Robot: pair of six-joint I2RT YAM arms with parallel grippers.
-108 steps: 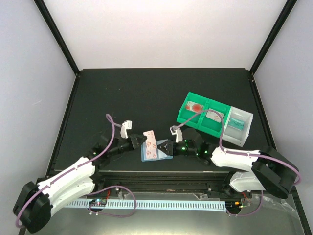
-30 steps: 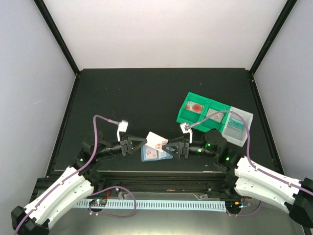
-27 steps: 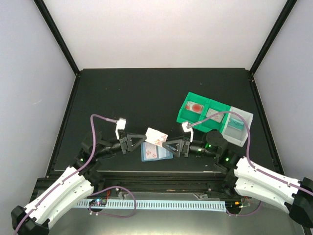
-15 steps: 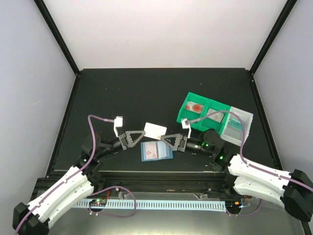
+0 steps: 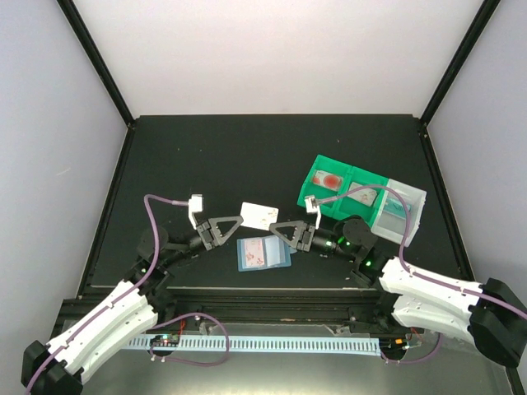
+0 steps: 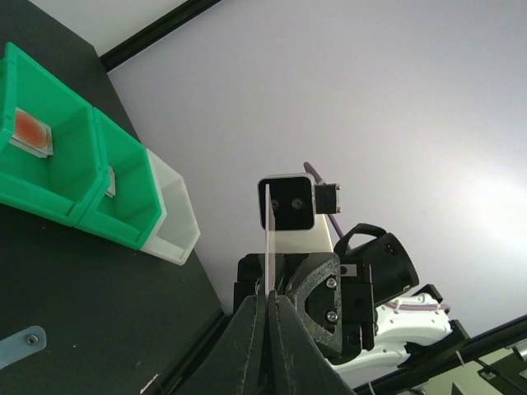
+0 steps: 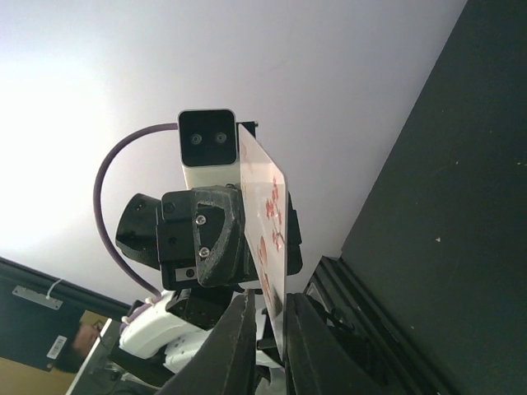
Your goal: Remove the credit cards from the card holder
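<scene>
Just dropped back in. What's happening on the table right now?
The left arm holds one whitish-pink card in the air between the grippers. The left gripper pinches one end and the right gripper is closing on the other. The light blue card holder lies flat on the table just below. At the right, other cards lie in the green bins and the clear bin.

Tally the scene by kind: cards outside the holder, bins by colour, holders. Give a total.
Cards outside the holder: 4 (white card in the left hand, one in each bin)
Green bins: 2
Clear bin: 1
Card holder: 1
Total: 8
</scene>
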